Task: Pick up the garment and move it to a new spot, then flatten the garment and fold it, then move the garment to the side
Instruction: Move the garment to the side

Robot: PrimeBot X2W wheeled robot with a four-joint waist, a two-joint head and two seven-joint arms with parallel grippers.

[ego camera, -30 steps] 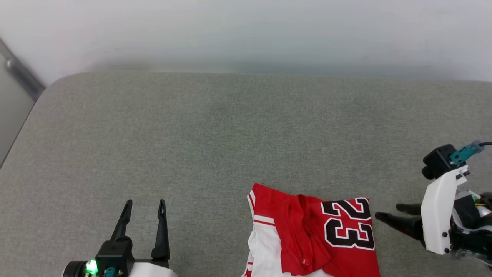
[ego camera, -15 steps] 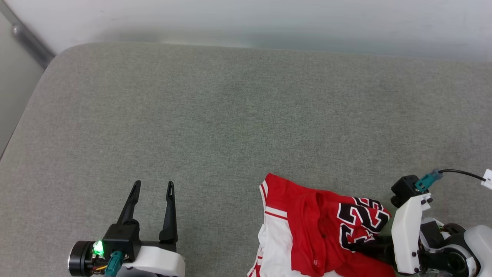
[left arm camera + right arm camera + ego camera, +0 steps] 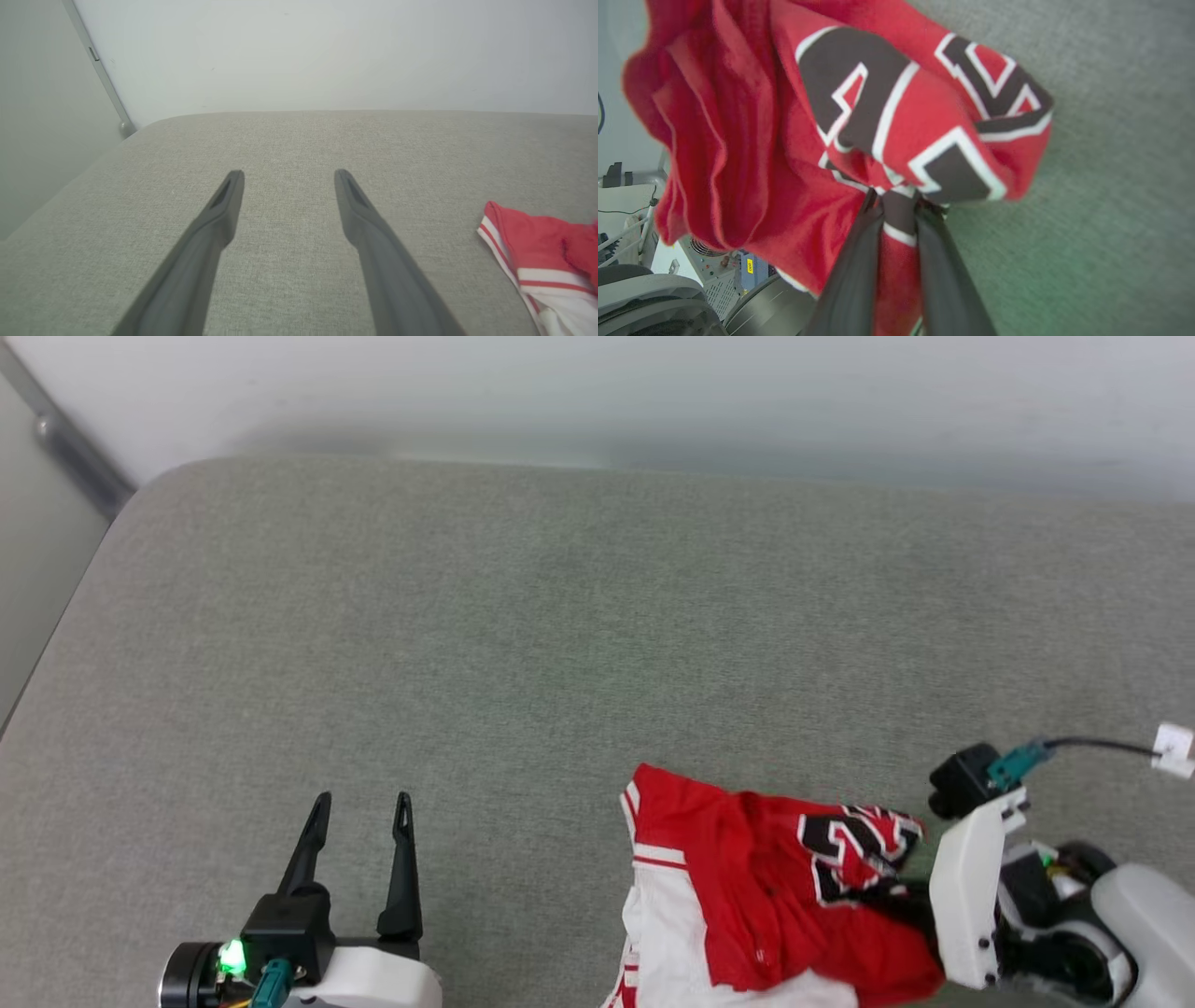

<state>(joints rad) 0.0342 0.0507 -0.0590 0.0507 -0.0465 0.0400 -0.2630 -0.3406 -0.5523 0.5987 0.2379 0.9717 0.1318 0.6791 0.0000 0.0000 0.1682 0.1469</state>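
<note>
The red jersey [image 3: 747,887] with white sleeve and black numbers lies bunched at the near right of the grey cushion [image 3: 560,644]. My right gripper [image 3: 887,896] is shut on its numbered edge, and that fabric is pinched between the fingers [image 3: 859,261] in the right wrist view, where the garment [image 3: 784,116] lies crumpled. My left gripper [image 3: 359,803] stands open over bare cushion at the near left, apart from the cloth. In the left wrist view its fingers [image 3: 219,214] are spread, and the jersey's striped trim [image 3: 523,252] shows at the right edge.
A pale wall [image 3: 597,392] runs behind the cushion's far edge. At the far left a grey metal rail [image 3: 65,448] slants past the cushion's rounded corner. The right wrist view shows equipment and a grille [image 3: 710,261] beyond the cushion's near edge.
My right gripper moved left from beside the jersey, closed on its numbered edge and bunched it up. The head camera shifted. The left gripper stays open.
</note>
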